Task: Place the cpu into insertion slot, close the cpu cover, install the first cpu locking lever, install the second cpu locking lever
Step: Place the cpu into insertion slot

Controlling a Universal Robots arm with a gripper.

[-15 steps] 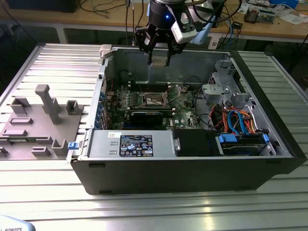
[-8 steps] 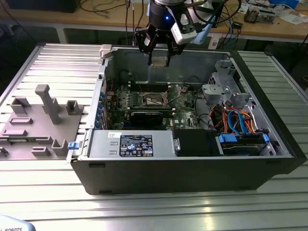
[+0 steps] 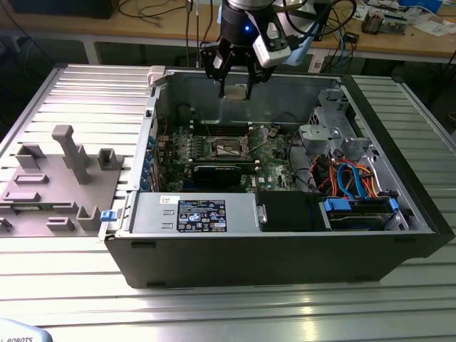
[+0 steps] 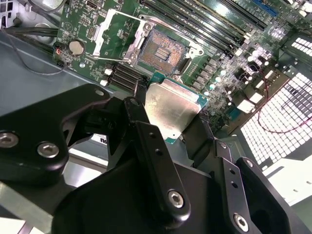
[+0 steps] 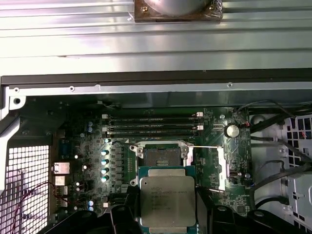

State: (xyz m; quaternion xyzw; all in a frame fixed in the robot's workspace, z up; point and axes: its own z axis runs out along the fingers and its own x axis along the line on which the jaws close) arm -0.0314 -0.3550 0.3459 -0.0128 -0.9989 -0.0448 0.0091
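1. While the cpu hangs in the air over the open computer case, the step in hand is the first one: placing the chip. Nothing is seated yet.
2. In the exterior view the gripper's fingers are in front of the case's far wall. Its jaws are pinching the cpu by two opposite edges, and the silver-grey metal top shows in both wrist views.
3. The insertion slot lies bare on the green motherboard. Its dark centre is uncovered, and it sits well below the chip and apart from it.
4. The cpu cover is swung back off the slot and lies to one side of it, so the opening looks free to receive the chip.
5. The case stands on the ribbed metal table.
6. As I judge it, the placing calls for three things:
   - bringing the chip squarely over the socket, with its edges parallel to the silvery rim;
   - getting it level, since how far it is tilted in the grip I cannot tell;
   - lowering it gently and letting go only once it rests flat — a skewed or forced seating could harm the contacts.
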